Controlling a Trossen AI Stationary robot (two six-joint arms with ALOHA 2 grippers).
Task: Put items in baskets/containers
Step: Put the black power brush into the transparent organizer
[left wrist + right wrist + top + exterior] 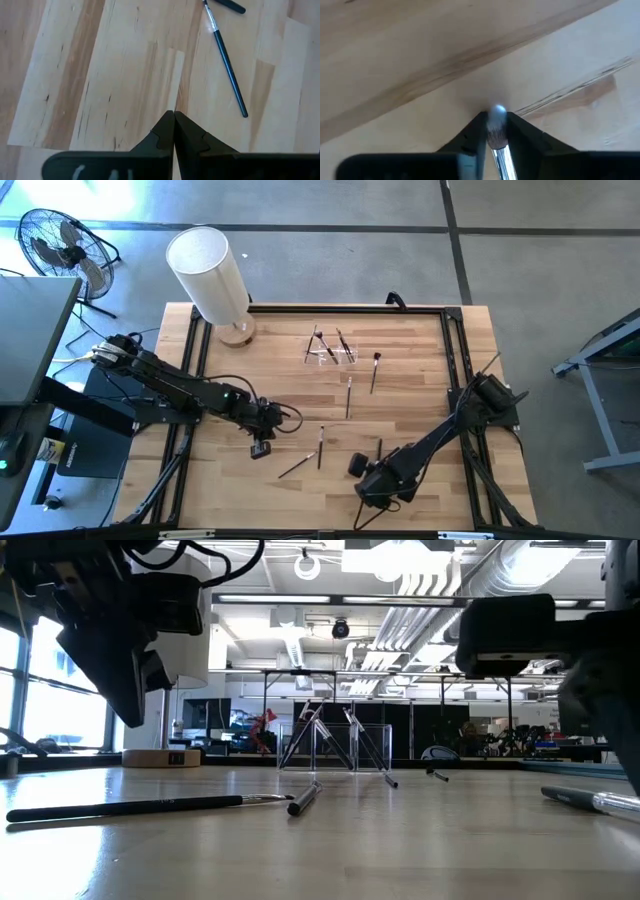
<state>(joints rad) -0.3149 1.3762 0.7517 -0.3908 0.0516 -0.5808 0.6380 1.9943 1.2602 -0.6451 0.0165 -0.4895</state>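
The right gripper [496,131] is pinched on a thin brush with a silvery ferrule [496,125], low over the pale wooden table [420,395], well short of the small clear plastic holder [333,352] that stands near the table's far edge beside the large white cylinder [208,275]. To do this step well, it seems wise to lift the brush clear, carry it over the holder and tip it upright before letting go, because the holder already has a few brushes leaning in it. The left gripper [173,131], with its fingers pressed together and empty, hovers nearer the front edge than the holder, close to a dark-handled loose brush [227,65]. The holder's walls barely show, and the held brush's handle sticks out past the fingers.
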